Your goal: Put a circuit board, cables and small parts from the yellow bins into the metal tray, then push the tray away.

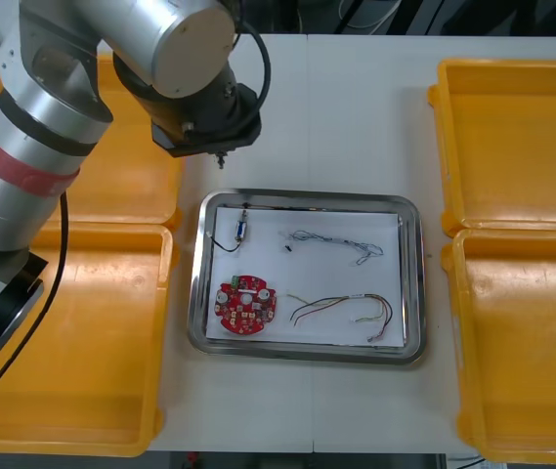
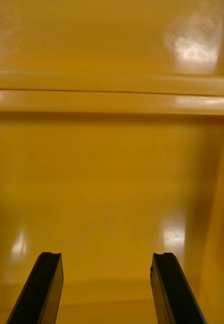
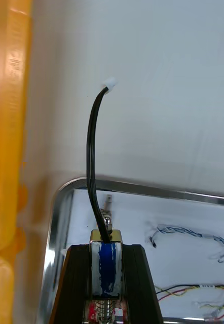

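The left gripper (image 3: 106,251) is seen clamped on a small metal part (image 3: 107,271) with a blue wrap, the two fingers kept apart by its width. A black cable (image 3: 90,147) rises from that part and ends in a white plug (image 3: 111,82). In the front view the left arm (image 1: 43,127) is stretched across the far left bin (image 1: 136,186), and its wrist is placed over the table (image 1: 356,107) just beyond the far left corner of the tray (image 1: 307,196). The tray, white inside, is set between the yellow bins (image 1: 512,127). Four things are laid in it, none touching another: a second small metal part (image 1: 242,231) near the far left corner, a blue and white cable (image 1: 334,242) to the right of it in the far half, a round red circuit board (image 1: 246,304) in the near left corner, and a red and yellow cable (image 1: 341,309) in the near right part. The right gripper (image 2: 107,286) is positioned over the floor of a bin (image 2: 112,192), its fingers spread wide apart, and the joined rims of two bins are seen beyond them. Which of the bins this is cannot be told.
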Tool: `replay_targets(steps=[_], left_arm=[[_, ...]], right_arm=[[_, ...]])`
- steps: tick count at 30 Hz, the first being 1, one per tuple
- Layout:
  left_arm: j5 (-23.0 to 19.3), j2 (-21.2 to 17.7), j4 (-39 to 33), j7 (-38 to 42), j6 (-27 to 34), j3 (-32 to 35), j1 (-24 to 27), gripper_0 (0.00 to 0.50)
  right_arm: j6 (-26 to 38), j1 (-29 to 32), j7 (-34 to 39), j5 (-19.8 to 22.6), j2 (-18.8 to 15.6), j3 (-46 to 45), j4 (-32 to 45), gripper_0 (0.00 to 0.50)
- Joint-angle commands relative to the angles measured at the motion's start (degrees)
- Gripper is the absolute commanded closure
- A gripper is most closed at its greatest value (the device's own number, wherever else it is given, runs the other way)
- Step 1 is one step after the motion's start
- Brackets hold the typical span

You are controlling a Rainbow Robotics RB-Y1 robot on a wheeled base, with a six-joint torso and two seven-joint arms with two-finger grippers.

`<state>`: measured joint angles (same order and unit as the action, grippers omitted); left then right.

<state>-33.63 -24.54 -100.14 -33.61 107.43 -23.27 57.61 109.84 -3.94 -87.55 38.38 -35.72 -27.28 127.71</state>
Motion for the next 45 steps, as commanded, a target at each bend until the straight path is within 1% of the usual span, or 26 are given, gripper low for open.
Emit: replay_targets(steps=[1, 5, 7, 8, 12, 15, 22, 28, 31, 35, 45], left_arm=[[-0.7, 2.5, -1.6, 5.7, -4.8, -5.7, 0.0, 0.5], [-0.2, 3.4, -0.4, 6.5, -8.0, -10.7, 0.0, 0.5], [-0.2, 3.9, 0.6, 6.5, -9.2, -13.0, 0.0, 0.5], [-0.2, 3.9, 0.6, 6.5, -9.2, -13.0, 0.0, 0.5], [0.0, 4.7, 3.4, 6.5, -12.2, -17.5, -0.1, 0.5], [0.6, 4.7, 4.6, 6.5, -13.7, -19.3, -0.5, 0.5], [1.4, 4.4, 4.6, 5.7, -15.1, -21.1, -2.3, 0.5], [1.4, 3.0, 4.6, 5.4, -16.6, -23.3, -3.6, 0.5], [2.3, 2.0, 4.6, 5.2, -18.3, -24.3, -4.9, 0.5], [2.3, 0.7, 4.6, 4.7, -19.8, -24.4, -6.1, 0.5], [3.0, -1.2, 4.7, 3.5, -20.2, -24.4, -7.4, 0.5]], right_arm=[[0.2, 1.4, 1.2, 3.3, -0.4, -3.0, -1.0, 0.0], [0.2, 1.4, 1.2, 5.6, -1.3, -4.1, -2.1, 0.0], [0.2, 1.4, 1.2, 5.9, -1.8, -4.4, -2.1, 0.0], [0.2, 1.4, 1.2, 5.9, -1.8, -4.4, -2.1, 0.0], [0.2, 1.4, 1.5, 6.8, -2.7, -5.1, -2.1, 0.0], [0.2, 1.4, 1.7, 7.1, -2.9, -5.4, -2.1, 0.0], [0.2, 1.4, 2.1, 7.5, -3.6, -5.8, -2.8, 0.0], [0.2, 1.4, 2.9, 7.7, -3.8, -6.5, -3.3, 0.0], [0.2, 1.4, 3.4, 7.8, -3.9, -6.6, -3.3, 0.0], [0.2, 1.4, 4.0, 8.0, -4.1, -6.6, -3.3, 0.0], [0.2, 1.4, 5.0, 8.3, -4.1, -6.8, -3.3, 0.0]])
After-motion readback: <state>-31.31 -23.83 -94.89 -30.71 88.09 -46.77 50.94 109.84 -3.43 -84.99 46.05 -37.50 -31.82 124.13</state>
